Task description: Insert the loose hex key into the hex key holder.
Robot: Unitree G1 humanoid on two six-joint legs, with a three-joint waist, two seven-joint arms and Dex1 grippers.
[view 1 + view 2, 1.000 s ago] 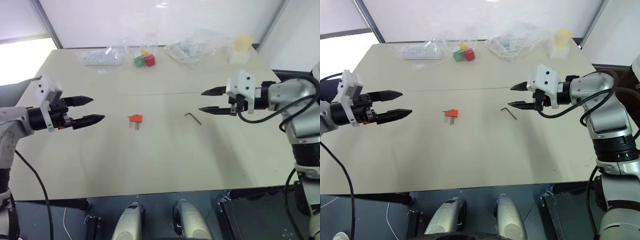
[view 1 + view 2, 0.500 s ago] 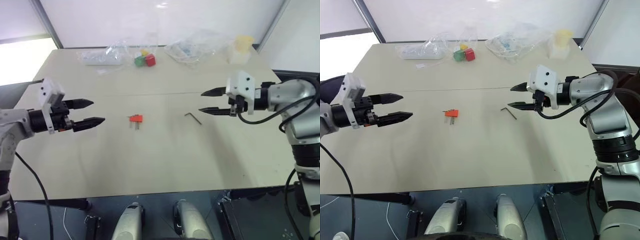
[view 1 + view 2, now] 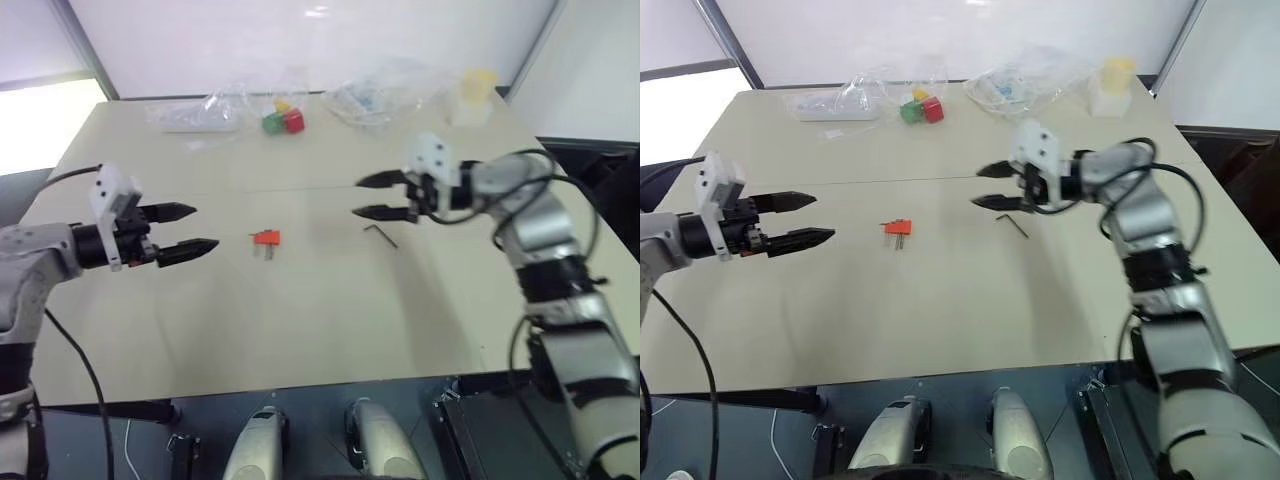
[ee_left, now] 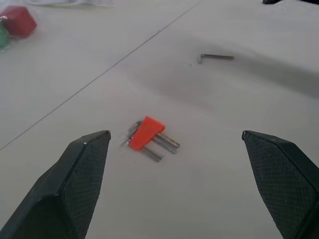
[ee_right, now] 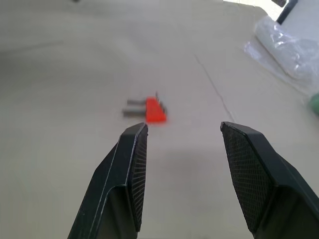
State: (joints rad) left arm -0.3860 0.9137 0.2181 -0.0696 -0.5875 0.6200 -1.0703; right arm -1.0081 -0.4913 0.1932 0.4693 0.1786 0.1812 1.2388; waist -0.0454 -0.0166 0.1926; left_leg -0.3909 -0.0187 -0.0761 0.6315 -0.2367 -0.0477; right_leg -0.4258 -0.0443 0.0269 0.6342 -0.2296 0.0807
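Hex key holder [image 3: 266, 238] lies mid-desk [image 3: 300, 320]; loose hex key [image 3: 380, 234] at its 3 o'clock, apart. Left wrist view shows both — right wrist view the holder alone. Left end effector [image 3: 190, 230] and right end effector [image 3: 368, 197]: open, empty.

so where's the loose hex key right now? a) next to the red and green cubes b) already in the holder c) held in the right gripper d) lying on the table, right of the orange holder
d: the hex key lies flat on the table, apart from the holder on its right, with the right gripper open above the table near it, holding nothing.
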